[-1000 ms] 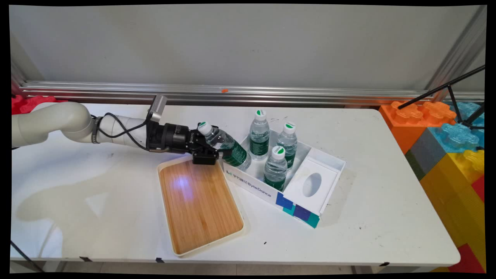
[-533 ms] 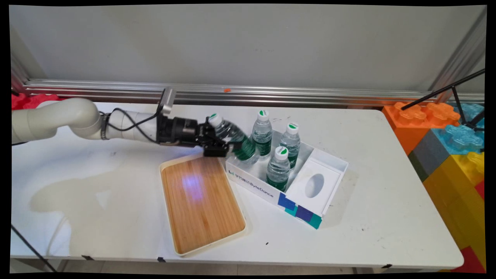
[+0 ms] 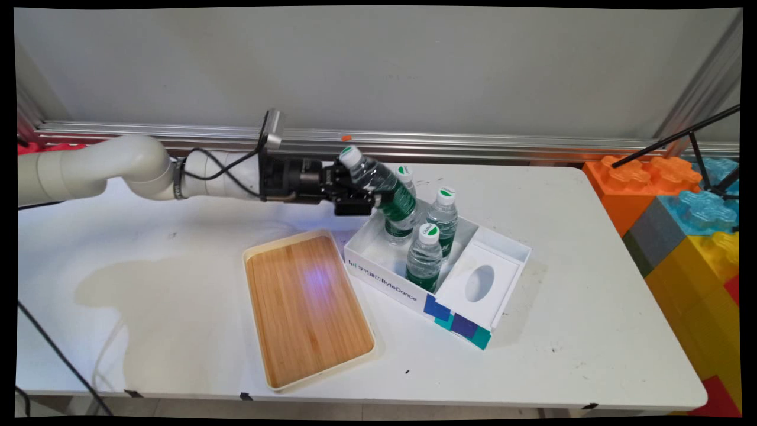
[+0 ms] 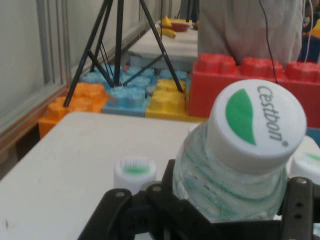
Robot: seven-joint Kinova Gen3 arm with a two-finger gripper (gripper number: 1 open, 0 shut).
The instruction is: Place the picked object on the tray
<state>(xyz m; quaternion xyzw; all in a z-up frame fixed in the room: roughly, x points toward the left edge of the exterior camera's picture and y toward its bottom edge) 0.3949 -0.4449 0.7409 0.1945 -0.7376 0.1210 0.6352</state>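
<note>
A water bottle (image 3: 378, 186) with a green label and white cap sits clamped in the black gripper (image 3: 362, 200), tilted with its cap toward the arm and held in the air above the far left corner of the white box (image 3: 378, 277). Three more bottles (image 3: 424, 258) stand upright in that box. Just left of it lies a wooden tray (image 3: 304, 307) on the white table (image 3: 591, 307).
</note>
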